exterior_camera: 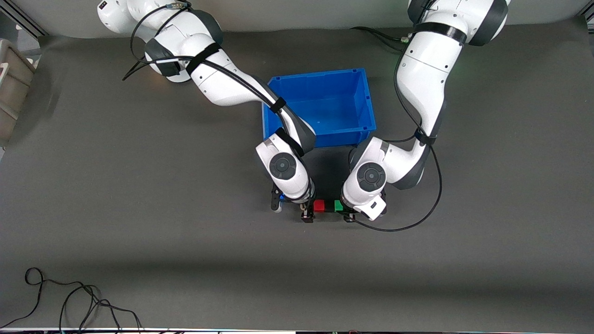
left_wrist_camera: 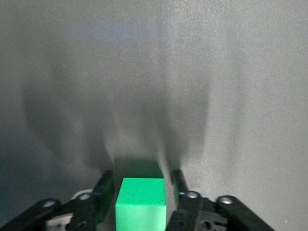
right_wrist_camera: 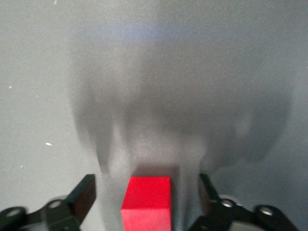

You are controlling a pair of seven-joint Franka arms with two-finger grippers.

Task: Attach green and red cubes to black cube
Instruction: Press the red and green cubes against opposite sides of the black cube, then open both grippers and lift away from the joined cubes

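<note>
The left gripper point(left_wrist_camera: 140, 192) stands low over the table with its fingers point(left_wrist_camera: 104, 192) spread a little to either side of the green cube point(left_wrist_camera: 140, 204); a thin gap shows on each flank, so it brackets the cube and does not pinch it. The right gripper point(right_wrist_camera: 144, 202) is spread wider around the red cube point(right_wrist_camera: 147, 204), with clear daylight between each finger point(right_wrist_camera: 83, 195) and the cube's sides, so that one is not gripped either. Between the two grippers, in the front view, the red cube point(exterior_camera: 319, 206) and the green cube point(exterior_camera: 338, 205) sit in one row on the table point(exterior_camera: 139, 232) with a dark block between them, which I take to be the black cube point(exterior_camera: 329, 206), though it is hard to pick out against the dark mat and the fingers. The three look pressed side to side, red at the right gripper's point(exterior_camera: 307, 214) end and green at the left gripper's point(exterior_camera: 349, 216) end. Judged from this, the joining seems done or nearly so, and both grippers appear to have let go; what is left is to lift clear without dragging the row apart. Past the wrists, toward the arms' bases, stands the blue bin point(exterior_camera: 366, 102), which shows nothing inside
</note>
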